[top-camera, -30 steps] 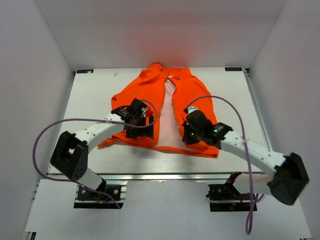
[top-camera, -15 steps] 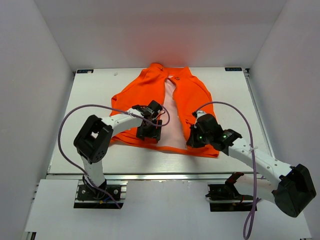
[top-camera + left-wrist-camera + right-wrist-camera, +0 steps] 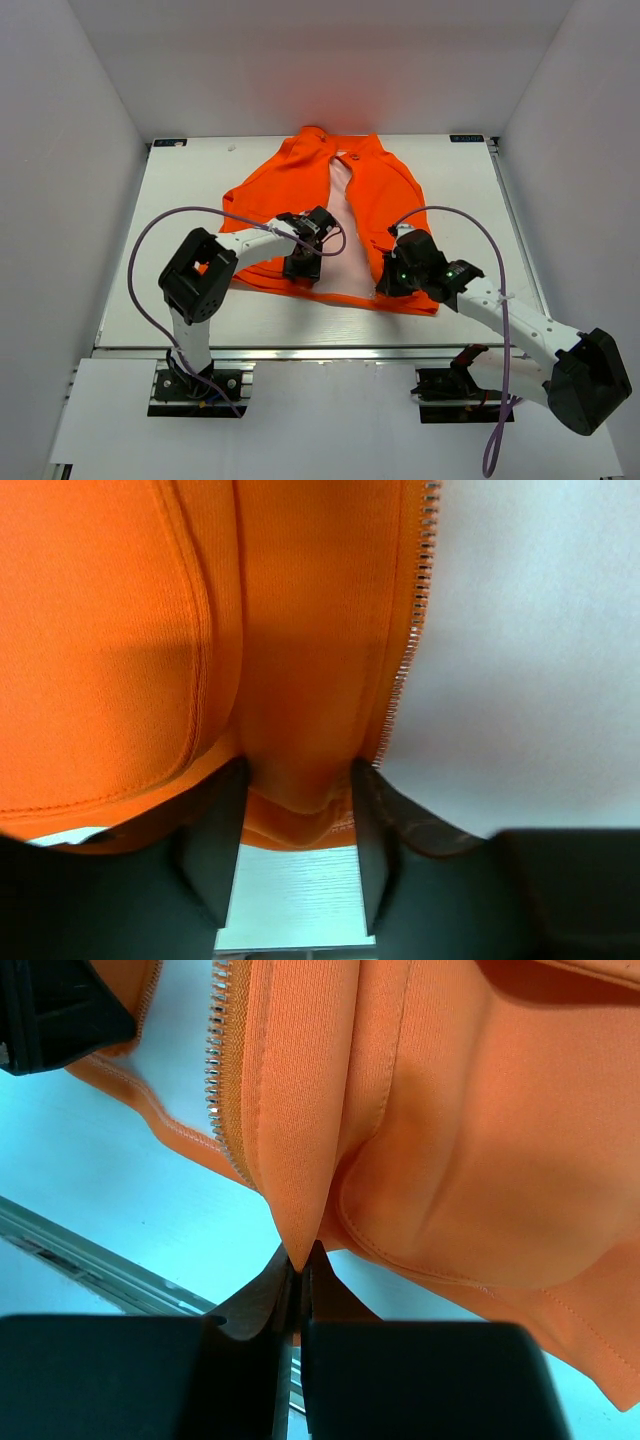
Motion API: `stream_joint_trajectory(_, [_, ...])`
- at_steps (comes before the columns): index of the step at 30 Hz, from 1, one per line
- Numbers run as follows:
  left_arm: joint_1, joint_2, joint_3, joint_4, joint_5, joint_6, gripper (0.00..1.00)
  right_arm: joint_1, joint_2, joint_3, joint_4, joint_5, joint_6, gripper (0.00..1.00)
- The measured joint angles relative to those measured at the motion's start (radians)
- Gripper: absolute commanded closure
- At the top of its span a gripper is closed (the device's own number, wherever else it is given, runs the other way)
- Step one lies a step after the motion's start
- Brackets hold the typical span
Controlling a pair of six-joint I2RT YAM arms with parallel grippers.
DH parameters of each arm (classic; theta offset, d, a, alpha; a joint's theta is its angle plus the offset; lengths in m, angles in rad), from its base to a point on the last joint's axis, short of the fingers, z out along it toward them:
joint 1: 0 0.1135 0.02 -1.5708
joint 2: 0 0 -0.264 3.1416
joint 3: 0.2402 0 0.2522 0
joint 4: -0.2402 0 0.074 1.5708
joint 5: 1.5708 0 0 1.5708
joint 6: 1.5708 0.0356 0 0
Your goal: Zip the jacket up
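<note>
The jacket (image 3: 290, 185) is bright orange and lies flat on the white table (image 3: 180, 290), front up and unzipped. Its collar (image 3: 315, 135) sits at the middle of the far edge and its hem runs towards the near edge. The two front panels part in a narrow V, showing pale lining (image 3: 340, 230) between them. Metal zipper teeth (image 3: 415, 610) line the inner edge of each panel.

The left gripper (image 3: 303, 268) sits at the hem of the left panel, just beside the zipper edge. Its fingers (image 3: 215, 850) stand partly spread, with a fold of hem filling the gap and touching both. They do not clamp it yet.

The right gripper (image 3: 385, 283) is at the lower inner corner of the right panel. Its fingers (image 3: 255, 1300) are pressed together, pinching the fabric point beside the teeth.

The hem lies near the table's near edge. Broad bare table shows along the left and right edges. White walls (image 3: 70, 150) close in the left, right and far sides.
</note>
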Motion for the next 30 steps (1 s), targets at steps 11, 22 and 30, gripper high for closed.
stream_joint_trajectory(11, [-0.003,0.004,0.014,-0.013,-0.011,-0.017,0.85,-0.028,-0.011,-0.032,0.01,0.0,0.002,1.0])
stream_joint_trajectory(22, [-0.003,-0.071,0.021,-0.033,-0.019,0.002,0.74,-0.091,-0.013,-0.063,0.035,-0.027,0.0,1.0])
stream_joint_trajectory(30, [-0.003,-0.084,0.022,-0.032,-0.013,0.018,0.7,-0.115,-0.021,-0.08,0.041,-0.048,-0.001,1.0])
